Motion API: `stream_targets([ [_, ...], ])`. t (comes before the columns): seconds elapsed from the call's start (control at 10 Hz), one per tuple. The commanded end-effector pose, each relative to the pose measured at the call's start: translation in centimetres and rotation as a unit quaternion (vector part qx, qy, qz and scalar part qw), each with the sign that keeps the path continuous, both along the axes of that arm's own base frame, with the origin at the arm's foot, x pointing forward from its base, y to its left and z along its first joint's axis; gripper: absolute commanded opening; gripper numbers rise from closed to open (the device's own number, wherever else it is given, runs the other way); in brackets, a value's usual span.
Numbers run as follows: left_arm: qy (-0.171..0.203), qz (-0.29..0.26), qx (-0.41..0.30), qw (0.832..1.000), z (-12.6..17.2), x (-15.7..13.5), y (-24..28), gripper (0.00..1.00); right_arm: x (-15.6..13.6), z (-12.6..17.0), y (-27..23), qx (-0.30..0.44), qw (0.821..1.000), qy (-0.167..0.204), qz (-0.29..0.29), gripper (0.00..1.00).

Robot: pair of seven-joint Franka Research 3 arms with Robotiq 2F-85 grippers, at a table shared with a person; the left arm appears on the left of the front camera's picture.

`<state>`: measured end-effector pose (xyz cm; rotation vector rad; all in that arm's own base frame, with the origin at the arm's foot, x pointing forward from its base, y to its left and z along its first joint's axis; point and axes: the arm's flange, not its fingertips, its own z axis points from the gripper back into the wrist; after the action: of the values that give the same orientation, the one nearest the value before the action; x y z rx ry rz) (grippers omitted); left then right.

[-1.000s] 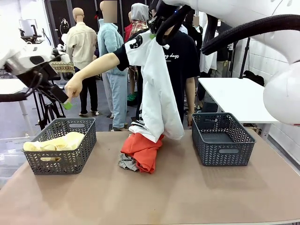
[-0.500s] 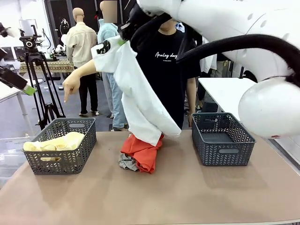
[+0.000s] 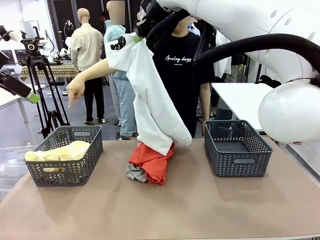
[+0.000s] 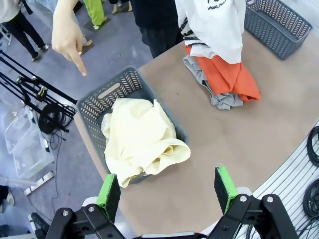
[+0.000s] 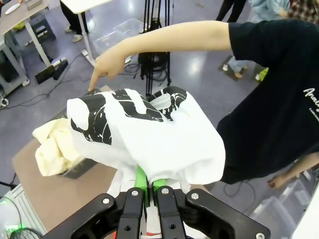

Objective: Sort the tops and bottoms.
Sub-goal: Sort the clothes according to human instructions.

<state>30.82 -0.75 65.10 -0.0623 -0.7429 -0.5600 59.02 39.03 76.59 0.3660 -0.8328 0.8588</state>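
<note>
The right gripper (image 5: 148, 188) has its jaws clamped together on a fold of the white garment with black print (image 5: 149, 134). The cloth bulges just above the green pads, and in the front view it hangs from the jaws as a long drape that comes down to the pile on the table (image 3: 200, 210). Directly below these jaws, under the end of the drape, lies the orange-red garment (image 3: 151, 161), and a grey garment (image 3: 134, 174) touches it at its lower side. The left gripper (image 4: 167, 189) holds nothing and its jaws stand wide apart, high over the table. Straight ahead between its two fingers is the left basket (image 4: 107, 92), where the pale yellow garment (image 4: 142, 142) is heaped and spills over the rim nearest to the jaws. Beyond this basket, farther from the left jaws, a person's hand (image 4: 67, 37) points one finger down toward it without touching it. The second basket (image 3: 237, 147) stands on the table well apart from both pairs of jaws — on the far side of the pile from the left basket.
</note>
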Motion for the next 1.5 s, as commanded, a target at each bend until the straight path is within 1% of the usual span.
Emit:
stream_targets([
  [0.0, 0.001, 0.009, -0.001, 1.0, 0.3, 0.3, 0.2, 0.99, 0.0, 0.0, 0.0, 0.0, 1.0, 0.0, 0.0, 0.0],
  [0.1, 0.001, 0.009, -0.001, 1.0, 0.3, 0.3, 0.2, 0.99, 1.7, 2.7, 3.6, 0.05, 0.994, -0.079, 0.054, 0.0],
  [0.2, 0.001, 0.009, -0.001, 1.0, 0.3, 0.3, 0.2, 0.99, 3.0, 5.9, 6.9, 0.101, 0.979, -0.148, 0.1, 0.0],
  [0.3, 0.001, 0.009, -0.001, 1.0, 0.3, 0.3, 0.2, 0.99, 4.4, 9.2, 10.5, 0.121, 0.963, -0.203, 0.126, 0.0],
  [0.4, 0.001, 0.009, -0.001, 1.0, 0.3, 0.3, 0.2, 0.99, 5.5, 11.3, 13.6, 0.121, 0.955, -0.226, 0.152, 0.0],
  [0.5, 0.001, 0.009, -0.001, 1.0, 0.3, 0.3, 0.2, 0.99, 6.7, 12.6, 16.2, 0.117, 0.948, -0.238, 0.174, 0.0],
  [0.7, 0.001, 0.009, -0.001, 1.0, 0.3, 0.3, 0.2, 0.99, 8.3, 14.0, 20.5, 0.157, 0.929, -0.267, 0.201, 0.0],
  [0.8, 0.001, 0.009, -0.001, 1.0, 0.3, 0.3, 0.2, 0.99, 8.5, 14.7, 22.7, 0.183, 0.913, -0.291, 0.22, 0.0],
  [1.0, 0.001, 0.009, -0.001, 1.0, 0.3, 0.3, 0.2, 0.99, 8.7, 16.1, 25.0, 0.222, 0.879, -0.352, 0.231, 0.0],
  [1.1, 0.001, 0.009, -0.001, 1.0, 0.3, 0.3, 0.2, 0.99, 10.1, 14.4, 25.9, 0.233, 0.885, -0.33, 0.23, 0.0],
  [1.2, 0.001, 0.009, -0.001, 1.0, 0.3, 0.3, 0.2, 0.99, -6.8, 2.6, 11.1, 0.18, 0.907, -0.318, 0.211, 0.0],
  [1.4, 0.001, 0.009, -0.001, 1.0, 0.3, 0.3, 0.2, 0.99, -6.8, 2.6, 11.1, 0.18, 0.907, -0.318, 0.211, 0.0],
])
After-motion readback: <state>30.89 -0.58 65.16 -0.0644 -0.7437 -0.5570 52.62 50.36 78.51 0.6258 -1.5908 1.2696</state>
